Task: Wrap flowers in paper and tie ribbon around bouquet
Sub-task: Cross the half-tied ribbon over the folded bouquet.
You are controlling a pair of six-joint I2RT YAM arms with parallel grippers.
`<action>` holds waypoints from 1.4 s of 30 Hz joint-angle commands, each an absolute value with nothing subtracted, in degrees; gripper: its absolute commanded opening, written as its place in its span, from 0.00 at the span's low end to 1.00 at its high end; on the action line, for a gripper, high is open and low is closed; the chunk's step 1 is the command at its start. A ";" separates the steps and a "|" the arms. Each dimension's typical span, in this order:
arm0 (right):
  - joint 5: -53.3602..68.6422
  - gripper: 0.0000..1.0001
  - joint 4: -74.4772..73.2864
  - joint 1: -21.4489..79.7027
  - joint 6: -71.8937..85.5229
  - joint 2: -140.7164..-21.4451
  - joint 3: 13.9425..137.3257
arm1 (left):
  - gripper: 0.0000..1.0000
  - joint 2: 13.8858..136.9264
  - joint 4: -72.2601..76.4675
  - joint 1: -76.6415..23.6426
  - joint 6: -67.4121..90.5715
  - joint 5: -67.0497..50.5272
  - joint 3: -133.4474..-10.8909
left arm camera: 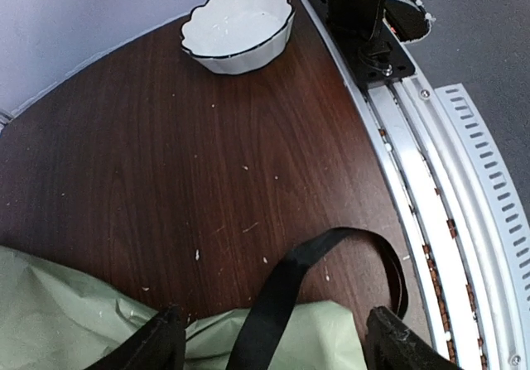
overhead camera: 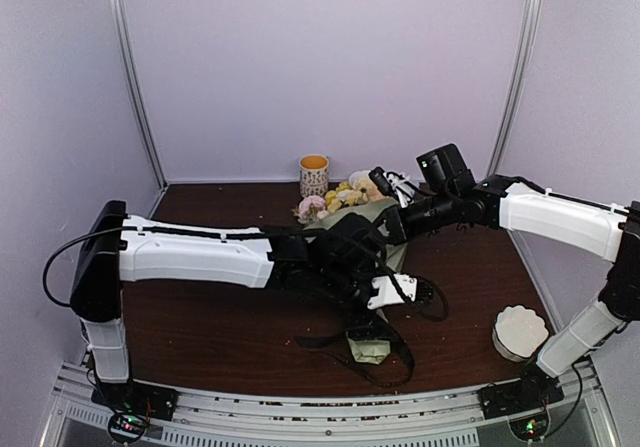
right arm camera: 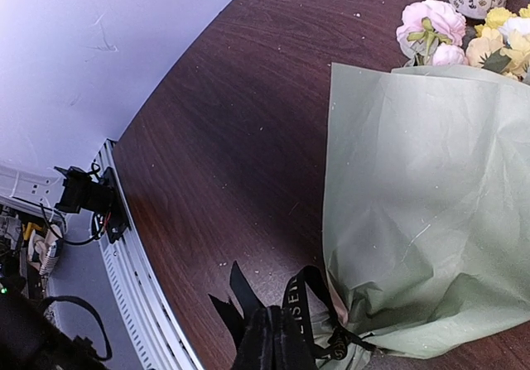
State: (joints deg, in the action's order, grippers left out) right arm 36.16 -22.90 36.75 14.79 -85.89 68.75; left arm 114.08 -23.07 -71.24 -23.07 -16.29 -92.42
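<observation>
Paper (right arm camera: 414,196), sage green with a hint of peach at an inner fold, lies as a wrapped cone across the middle of the dark wooden table (left arm camera: 166,155). Its wide end points toward the back wall and its narrow end toward the rail (left arm camera: 447,188). The left arm (overhead camera: 190,257) reaches in low from the left across the cone, and the right arm (overhead camera: 560,217) comes in from the right above its far half. Flowers (right arm camera: 431,26) in pink, yellow and peach stick out of the wide end, just beside a patterned cup (overhead camera: 314,175) at the back. A white scalloped bowl (left arm camera: 238,26) sits well apart, at the near right corner. Ribbon (left arm camera: 273,304), black with pale lettering, is gathered at the narrow end, with one loop lying on bare wood toward the rail. The left gripper (left arm camera: 277,343) hangs over that end with its fingers spread wide; paper and a strip of ribbon lie between them, and it grips nothing. The right gripper (right arm camera: 267,337) is closed tight, its tips pinching ribbon above the middle of the cone.
</observation>
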 commanded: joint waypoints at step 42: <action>21.98 0.40 -18.74 45.15 22.71 -80.89 66.05 | 0.00 102.04 32.61 -51.05 13.20 -24.29 -54.98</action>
